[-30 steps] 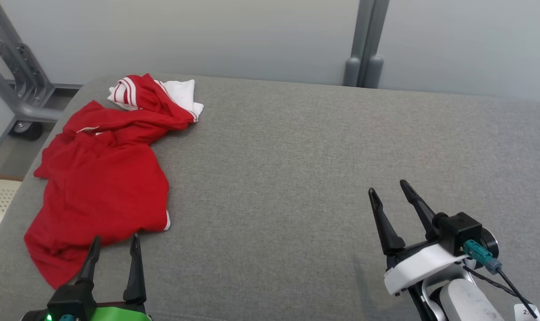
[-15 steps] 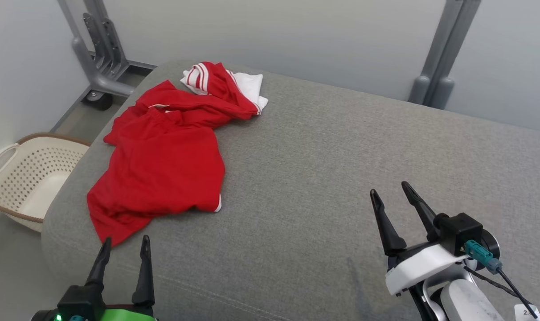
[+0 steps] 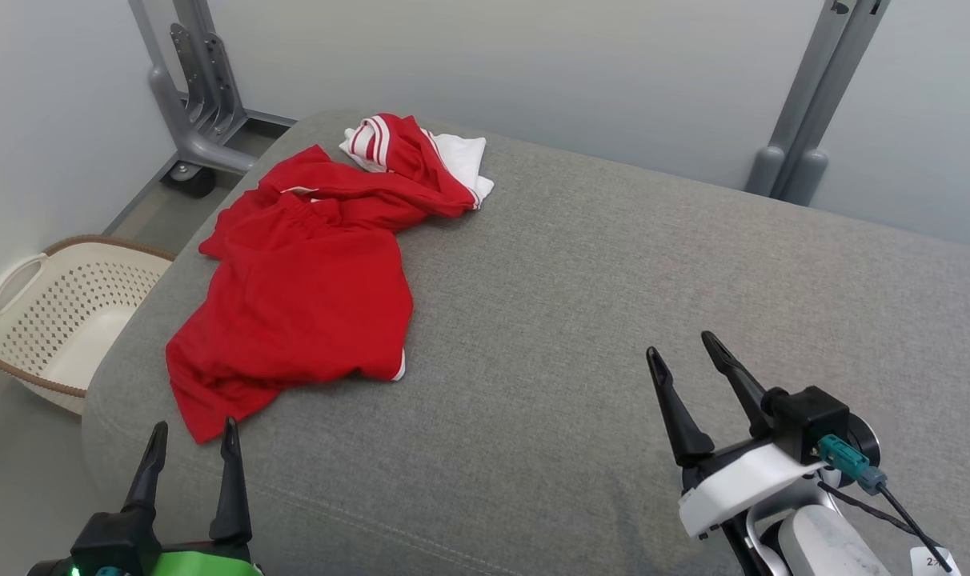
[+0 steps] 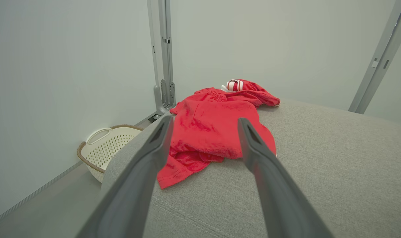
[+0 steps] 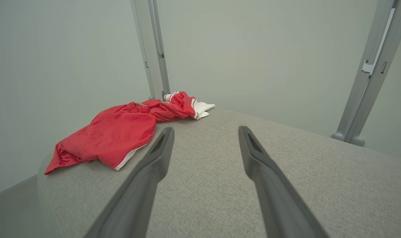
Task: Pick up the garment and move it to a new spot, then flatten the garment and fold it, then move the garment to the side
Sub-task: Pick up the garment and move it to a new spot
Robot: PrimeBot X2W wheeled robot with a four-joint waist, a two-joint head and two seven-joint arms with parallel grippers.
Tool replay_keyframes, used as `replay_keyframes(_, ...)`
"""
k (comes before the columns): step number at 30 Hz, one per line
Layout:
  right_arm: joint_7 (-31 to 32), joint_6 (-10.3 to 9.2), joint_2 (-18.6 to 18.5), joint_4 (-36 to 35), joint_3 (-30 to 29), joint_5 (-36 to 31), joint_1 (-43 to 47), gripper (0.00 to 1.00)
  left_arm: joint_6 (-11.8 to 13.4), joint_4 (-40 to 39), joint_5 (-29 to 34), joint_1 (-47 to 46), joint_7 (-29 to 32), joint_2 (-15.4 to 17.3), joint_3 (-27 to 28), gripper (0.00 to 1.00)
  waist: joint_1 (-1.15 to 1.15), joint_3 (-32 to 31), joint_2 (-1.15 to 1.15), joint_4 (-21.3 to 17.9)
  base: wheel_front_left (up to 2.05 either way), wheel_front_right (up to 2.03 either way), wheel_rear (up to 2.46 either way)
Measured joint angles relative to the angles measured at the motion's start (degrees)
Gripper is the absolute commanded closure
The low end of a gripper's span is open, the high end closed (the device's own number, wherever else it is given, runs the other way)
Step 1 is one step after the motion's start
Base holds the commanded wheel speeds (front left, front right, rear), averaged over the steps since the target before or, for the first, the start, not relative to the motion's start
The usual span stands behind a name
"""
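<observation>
A red garment [image 3: 309, 296] with white trim lay crumpled on the far left part of a grey upholstered surface [image 3: 613, 264]. Its wide red body spread toward the near left edge, 1 corner reaching close to that edge. At the far end, a bunched part with red and white stripes and a patch of white cloth [image 3: 461, 156] sat near the surface's far edge.

The left gripper [image 3: 194, 426] hovered at the near left corner of the surface, its 2 dark fingers spread wide with nothing between them. It stood just short of the garment's nearest corner, not touching it. In the left wrist view the garment [image 4: 213, 132] sat framed between those fingers of the left gripper [image 4: 204, 119].

The right gripper [image 3: 680, 344] hung over the near right part of the surface, well apart from the garment, also spread wide and empty. In its own wrist view the right gripper [image 5: 205, 129] pointed at bare grey fabric, with the garment [image 5: 117, 135] off to the left.

A cream perforated laundry basket [image 3: 85, 284] stood on the floor left of the surface. 2 grey metal posts [image 3: 197, 104] [image 3: 813, 120] rose against the pale wall [image 3: 533, 64] behind.
</observation>
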Motion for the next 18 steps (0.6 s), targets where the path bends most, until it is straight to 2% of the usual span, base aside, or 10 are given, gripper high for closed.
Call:
replay_keyframes(7, 0.0, -0.07, 0.0, 0.1, 0.0, 0.0, 0.0, 0.0, -0.6, -0.1, 0.3, -0.6, 0.0, 1.5, 0.4, 0.0, 0.0, 0.3, 0.0, -2.4, 0.0, 0.0, 0.0)
replay_keyframes(10, 0.0, -0.08, 0.0, 0.1, -0.1, 0.0, 0.0, 0.0, -1.2, -0.2, -1.0, -3.8, 0.1, 1.9, 1.1, 0.0, 0.0, 0.5, 0.0, -3.6, 0.0, 0.0, 0.0)
replay_keyframes(15, 0.0, -0.07, -0.1, 0.0, -0.2, -1.0, 0.0, 0.0, -2.4, -1.0, -1.9, -10.8, 3.4, 4.0, 2.4, 0.0, 0.0, 1.3, 0.0, -5.3, 0.0, 0.0, 0.0)
replay_keyframes(18, 0.0, -0.05, -0.6, -0.2, 0.0, -1.8, -0.3, 0.0, -2.8, 0.9, -2.7, -14.9, 7.6, 6.0, 3.5, 0.0, 0.0, 2.3, 0.0, -6.6, 0.0, 0.0, 0.0)
